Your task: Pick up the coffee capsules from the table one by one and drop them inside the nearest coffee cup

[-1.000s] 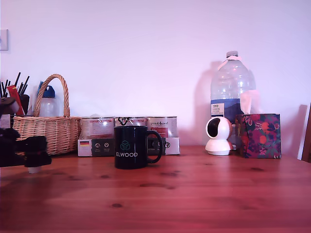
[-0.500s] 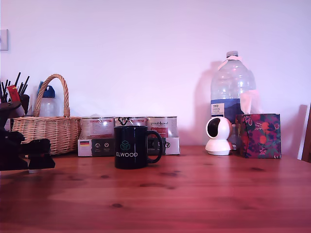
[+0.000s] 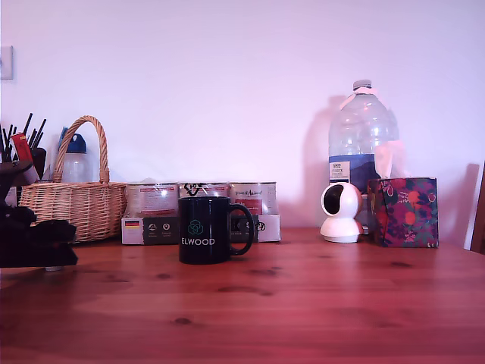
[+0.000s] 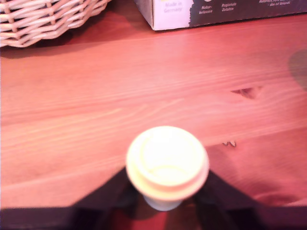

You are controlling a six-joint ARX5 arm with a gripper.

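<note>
An off-white coffee capsule (image 4: 167,163) stands on the reddish-brown table (image 4: 144,81), rim towards the wrist camera. The black fingers of my gripper (image 4: 167,188) press against both of its sides, shut on it. In the exterior view my gripper (image 3: 53,254) sits low at the far left, and only the foot of the coffee capsule (image 3: 53,268) peeks out beneath it on the table (image 3: 303,303). The black "ELWOOD" coffee cup (image 3: 206,230) stands to the exterior view's right of the gripper, handle pointing right.
A wicker basket (image 3: 76,205) stands just behind the gripper. A carton of silver tins (image 3: 201,201) stands behind the cup. At the back right are a water bottle (image 3: 362,144), a white camera (image 3: 340,212) and a floral box (image 3: 405,212).
My gripper has sunk lower over the capsule, whose body showed beneath the fingers a second ago and is now almost covered by them. The cup has not moved.
</note>
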